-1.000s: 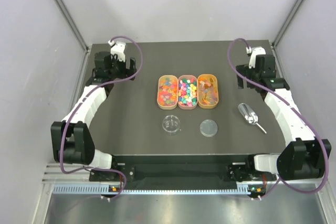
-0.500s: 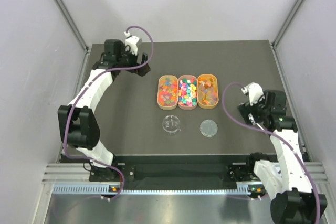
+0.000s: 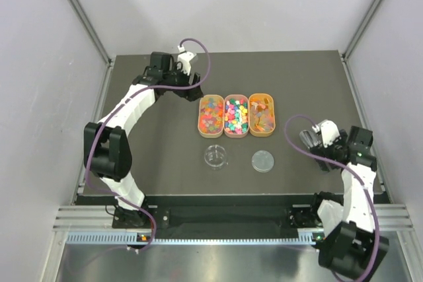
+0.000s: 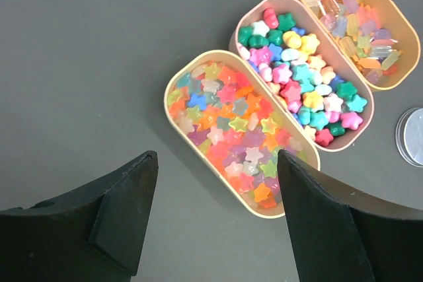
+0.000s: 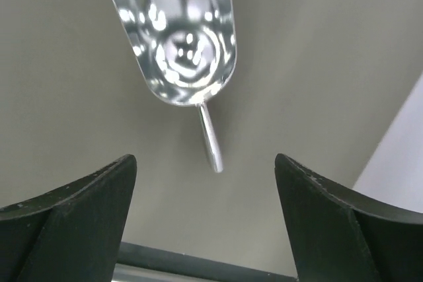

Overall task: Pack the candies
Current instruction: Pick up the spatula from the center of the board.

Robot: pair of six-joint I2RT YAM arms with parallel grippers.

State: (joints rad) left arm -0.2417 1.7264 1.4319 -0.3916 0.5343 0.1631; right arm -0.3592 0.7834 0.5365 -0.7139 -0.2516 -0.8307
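Multicoloured candies (image 4: pixel 232 123) lie just beyond left pincer (image 4: pixel 217 158); jaws wide, seemingly empty.

Ahead of my right gripper (image 5: pixel 205 160) the metal scoop (image 5: pixel 175 37) runs off the top edge, and from overhead that gripper mostly covers it.

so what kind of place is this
Probably a robot lab test cell: a dark table walled by white panels, left arm and right arm bolted at its near edge, candies sorted into tan trays.
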